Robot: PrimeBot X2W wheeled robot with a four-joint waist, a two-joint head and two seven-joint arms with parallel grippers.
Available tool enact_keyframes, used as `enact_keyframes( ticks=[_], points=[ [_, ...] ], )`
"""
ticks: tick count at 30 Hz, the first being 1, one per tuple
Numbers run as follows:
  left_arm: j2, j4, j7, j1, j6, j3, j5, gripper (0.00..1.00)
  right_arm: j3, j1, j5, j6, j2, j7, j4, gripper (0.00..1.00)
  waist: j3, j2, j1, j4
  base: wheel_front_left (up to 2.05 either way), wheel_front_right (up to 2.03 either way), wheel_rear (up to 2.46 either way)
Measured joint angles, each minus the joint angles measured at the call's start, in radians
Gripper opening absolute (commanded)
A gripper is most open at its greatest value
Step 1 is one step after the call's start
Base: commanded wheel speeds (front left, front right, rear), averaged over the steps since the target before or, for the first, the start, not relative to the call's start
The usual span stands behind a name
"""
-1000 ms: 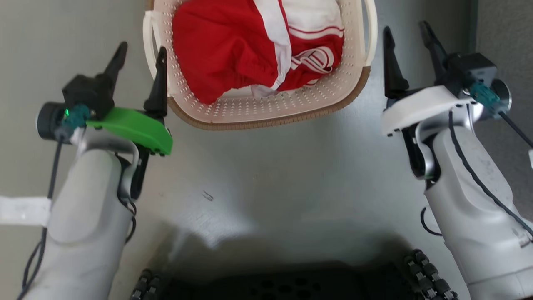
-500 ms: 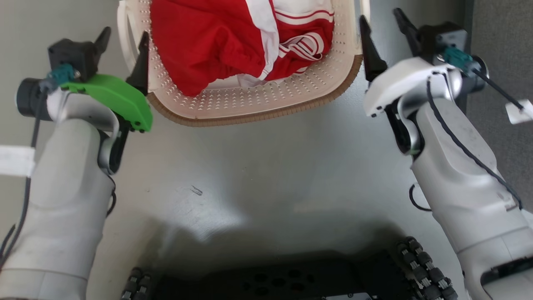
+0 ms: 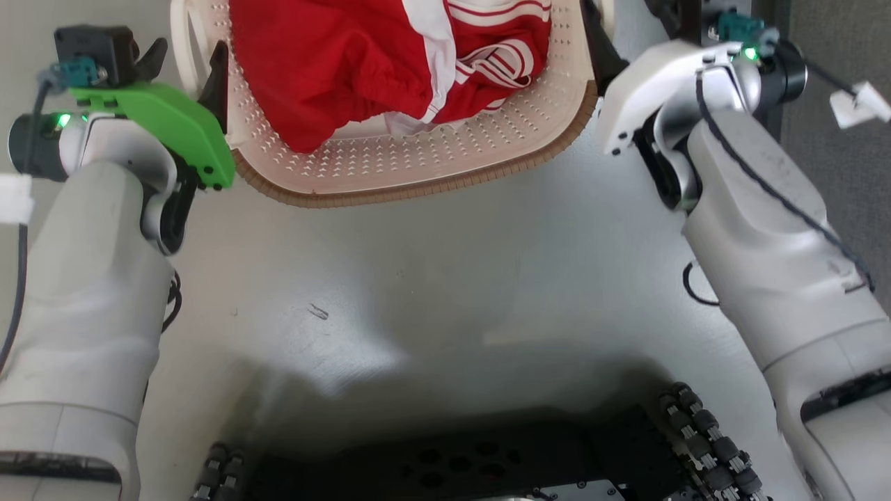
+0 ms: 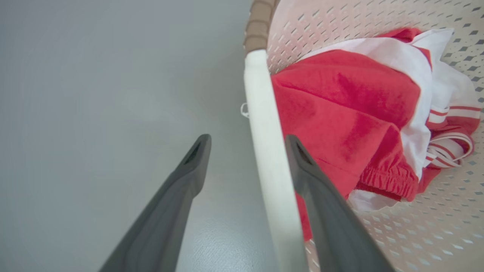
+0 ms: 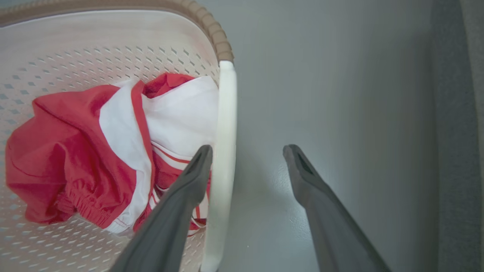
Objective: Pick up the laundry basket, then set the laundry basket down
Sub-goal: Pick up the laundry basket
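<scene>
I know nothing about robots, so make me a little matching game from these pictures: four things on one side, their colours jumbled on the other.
Things:
1. laundry basket's rim
2. left arm's wrist cover
3. clothes in the basket
4. laundry basket's handle

Colours:
a. red and white
b. brown
c. plain white
d. green

Pairs: 1-b, 2-d, 3-a, 4-c.
</scene>
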Motion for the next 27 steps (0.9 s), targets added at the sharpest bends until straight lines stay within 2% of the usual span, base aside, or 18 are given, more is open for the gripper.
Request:
enact_keyframes(
  ticks=[8,16,17,18,19,20,22,23,27],
  points=[
    [-0.011,0.081,0.025,-0.064,-0.009,0.010,-0.032,1.00,0.027,-0.052,0.061,0.020,-0.001,0.037,0.075,1.00,0.020,0.0000,0.0000,-0.001,0.00,0.00,0.00],
    [-0.020,0.135,0.034,-0.118,-0.018,0.005,-0.036,1.00,0.060,-0.114,0.103,0.026,-0.001,0.047,0.114,1.00,0.028,0.0000,-0.0001,0.008,0.00,0.00,0.00],
    [-0.022,0.141,0.034,-0.122,-0.018,0.005,-0.042,0.87,0.064,-0.120,0.108,0.026,-0.001,0.047,0.118,1.00,0.029,0.0000,-0.0001,0.009,0.00,0.00,0.00],
    [-0.025,0.146,0.034,-0.125,-0.018,0.004,-0.043,0.71,0.070,-0.125,0.109,0.026,-0.001,0.047,0.122,0.96,0.029,0.0000,-0.0001,0.010,0.00,0.00,0.00],
    [-0.028,0.151,0.034,-0.129,-0.018,0.004,-0.045,0.40,0.073,-0.129,0.112,0.026,-0.001,0.047,0.126,0.47,0.030,0.0000,-0.0001,0.011,0.00,0.00,0.00],
    [-0.030,0.158,0.034,-0.133,-0.018,0.002,-0.048,0.00,0.076,-0.133,0.118,0.026,-0.001,0.047,0.131,0.00,0.031,0.0000,-0.0001,0.012,0.00,0.00,0.00],
    [-0.033,0.167,0.034,-0.141,-0.019,0.001,-0.049,0.00,0.085,-0.139,0.123,0.027,-0.001,0.047,0.142,0.00,0.032,0.0000,-0.0001,0.014,0.00,0.00,0.00],
    [-0.040,0.170,0.034,-0.144,-0.025,-0.001,-0.050,0.00,0.091,-0.141,0.128,0.038,0.003,0.047,0.144,0.00,0.032,0.0000,-0.0001,0.015,0.00,0.00,0.00],
    [-0.058,0.191,0.032,-0.163,-0.024,-0.001,-0.058,0.00,0.098,-0.152,0.142,0.035,0.016,0.046,0.158,0.00,0.033,0.0000,-0.0001,0.017,0.00,0.00,0.00]
  ],
)
